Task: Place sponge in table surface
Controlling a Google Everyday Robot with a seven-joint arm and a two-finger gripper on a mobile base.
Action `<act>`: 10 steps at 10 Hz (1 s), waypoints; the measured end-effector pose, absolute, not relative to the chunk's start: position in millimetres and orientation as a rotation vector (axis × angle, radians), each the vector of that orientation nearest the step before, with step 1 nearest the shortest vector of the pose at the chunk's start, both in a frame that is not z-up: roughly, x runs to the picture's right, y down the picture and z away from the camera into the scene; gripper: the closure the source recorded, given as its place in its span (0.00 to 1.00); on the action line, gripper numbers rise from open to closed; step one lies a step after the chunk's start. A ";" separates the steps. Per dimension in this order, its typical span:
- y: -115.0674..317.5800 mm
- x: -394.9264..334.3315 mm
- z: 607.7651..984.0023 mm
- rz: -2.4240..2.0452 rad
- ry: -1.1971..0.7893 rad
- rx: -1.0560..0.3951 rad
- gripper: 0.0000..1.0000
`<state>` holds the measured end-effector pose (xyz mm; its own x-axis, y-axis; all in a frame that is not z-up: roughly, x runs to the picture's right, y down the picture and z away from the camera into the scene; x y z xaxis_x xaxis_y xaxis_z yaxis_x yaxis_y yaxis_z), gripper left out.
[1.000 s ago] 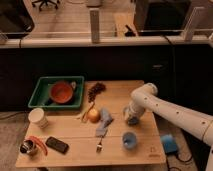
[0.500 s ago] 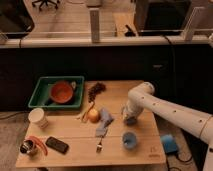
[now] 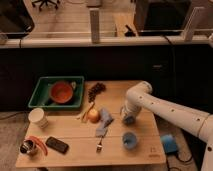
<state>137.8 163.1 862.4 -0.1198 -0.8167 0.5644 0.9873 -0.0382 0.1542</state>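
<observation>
My white arm reaches in from the right. Its gripper hangs low over the right middle of the wooden table. A dark grey-blue shape sits at the gripper's tip, and I cannot tell whether it is the sponge or part of the gripper. A blue-grey soft piece lies on the table to the left of the gripper, next to a round yellow-orange fruit. A small pale piece lies in the green tray beside the bowl.
A green tray with an orange bowl stands at the back left. Dark grapes, a fork, a blue cup, a black phone, a white cup and a can are on the table.
The gripper has shifted slightly to the left and stays low over the table. Nothing else has moved.
</observation>
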 end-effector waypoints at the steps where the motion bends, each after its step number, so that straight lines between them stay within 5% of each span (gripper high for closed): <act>1: 158.1 142.0 858.9 -1.578 -0.601 -0.349 0.60; 5: 115.1 156.9 813.8 -1.538 -0.610 -0.272 0.99; 10: 72.0 147.5 756.4 -1.574 -0.556 -0.176 1.00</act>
<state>147.5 72.0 756.4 -0.0952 -0.8938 0.4383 0.9708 0.0139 0.2393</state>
